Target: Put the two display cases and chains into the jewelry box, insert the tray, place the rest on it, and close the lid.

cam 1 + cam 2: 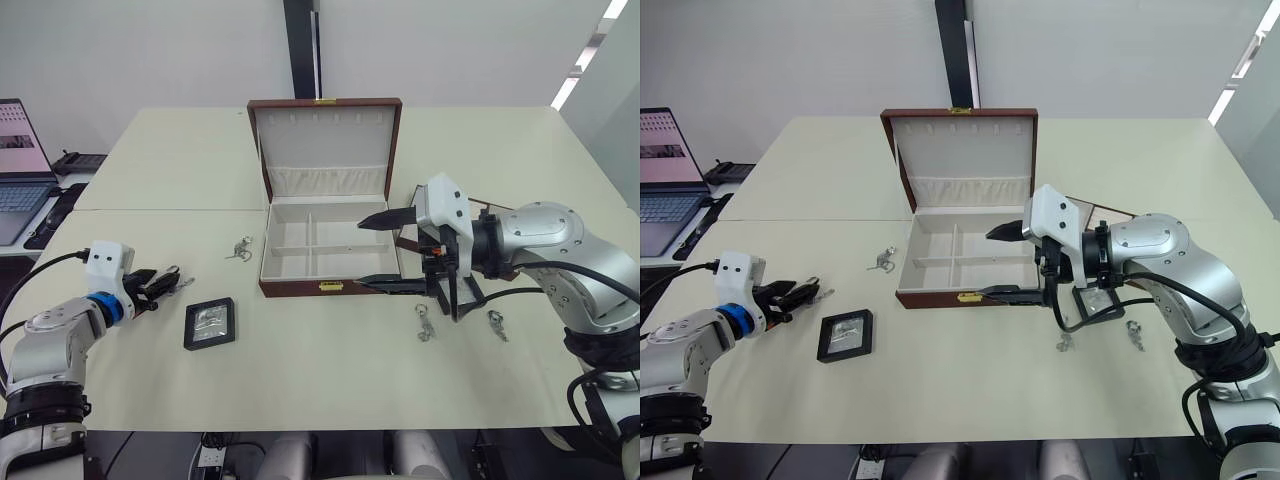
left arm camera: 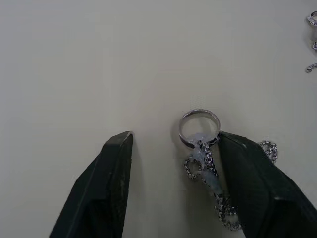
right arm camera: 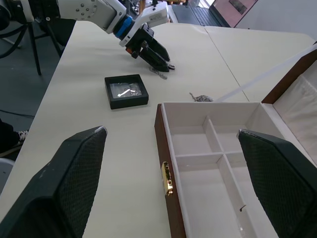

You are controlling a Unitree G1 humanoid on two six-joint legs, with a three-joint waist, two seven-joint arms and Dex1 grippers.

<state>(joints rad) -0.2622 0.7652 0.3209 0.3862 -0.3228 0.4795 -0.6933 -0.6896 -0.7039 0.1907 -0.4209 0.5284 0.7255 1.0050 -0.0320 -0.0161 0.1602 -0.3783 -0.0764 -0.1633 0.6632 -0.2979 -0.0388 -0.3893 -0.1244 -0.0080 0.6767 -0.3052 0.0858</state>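
Note:
The jewelry box (image 1: pixel 300 288) stands open mid-table, its lid (image 1: pixel 326 145) upright and its cream compartments bare. My right gripper (image 1: pixel 378 250) hangs open over the box's right front corner, holding nothing. Under that arm lies one display case (image 1: pixel 1098 303), partly hidden. The other display case (image 1: pixel 210 323) lies left of the box. My left gripper (image 2: pixel 173 139) rests open on the table, with a ringed chain (image 2: pixel 199 126) against one finger. A second chain (image 1: pixel 240 249) lies by the box's left side. Two trinkets (image 1: pixel 425 325) (image 1: pixel 497 325) lie at front right. A thin brown edge (image 1: pixel 1110 210) behind my right arm may be the tray.
A laptop (image 1: pixel 20 170) and dark devices sit on a side desk at far left. A seam runs across the table behind the left chain. Bare tabletop lies in front of the box and behind the lid.

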